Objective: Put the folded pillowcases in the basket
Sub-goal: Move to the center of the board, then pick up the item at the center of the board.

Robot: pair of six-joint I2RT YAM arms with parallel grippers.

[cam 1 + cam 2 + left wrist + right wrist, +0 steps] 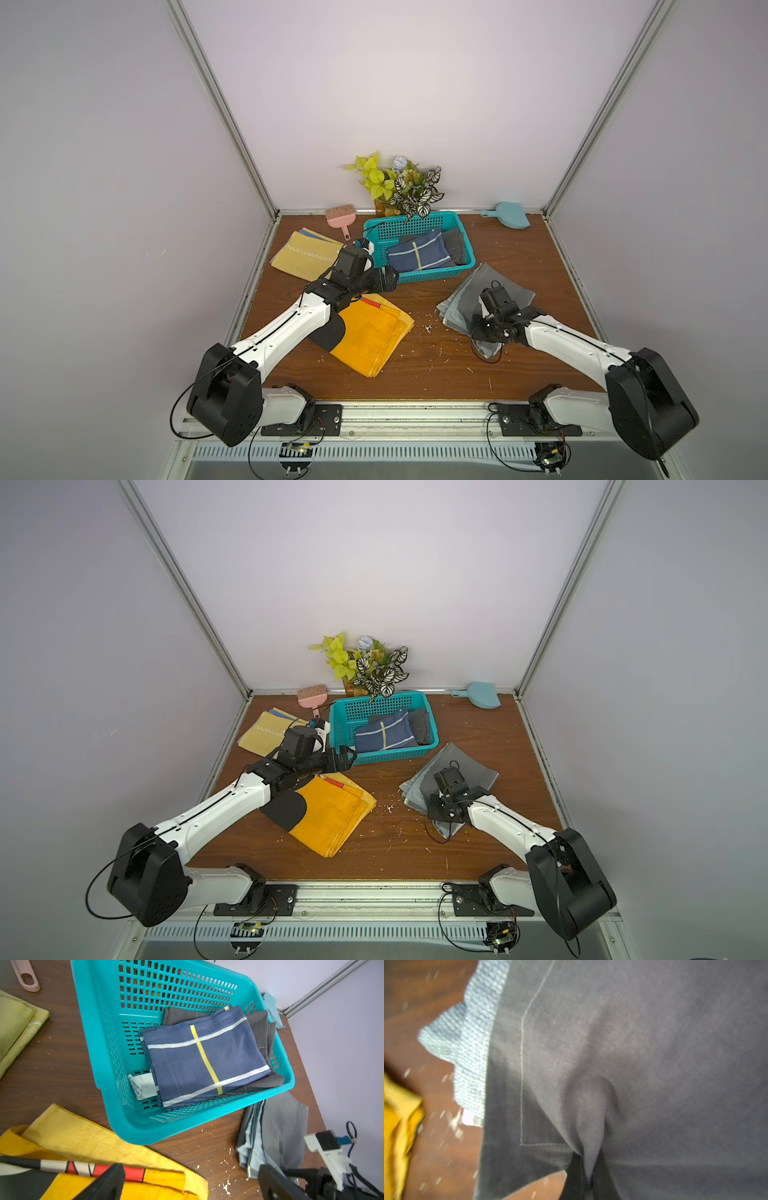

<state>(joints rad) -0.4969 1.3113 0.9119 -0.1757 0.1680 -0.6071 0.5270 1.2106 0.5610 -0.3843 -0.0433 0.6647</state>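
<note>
Pillowcase pinched between right fingers, beside basket; left fingers apart

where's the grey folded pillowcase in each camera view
In both top views: grey pillowcase lies on the table, just before the right end of the basket.
Left wrist: on the table just outside the basket's wall.
Right wrist: fills most of the picture.
Shared landmark: the orange cloth, in all four views.
</note>
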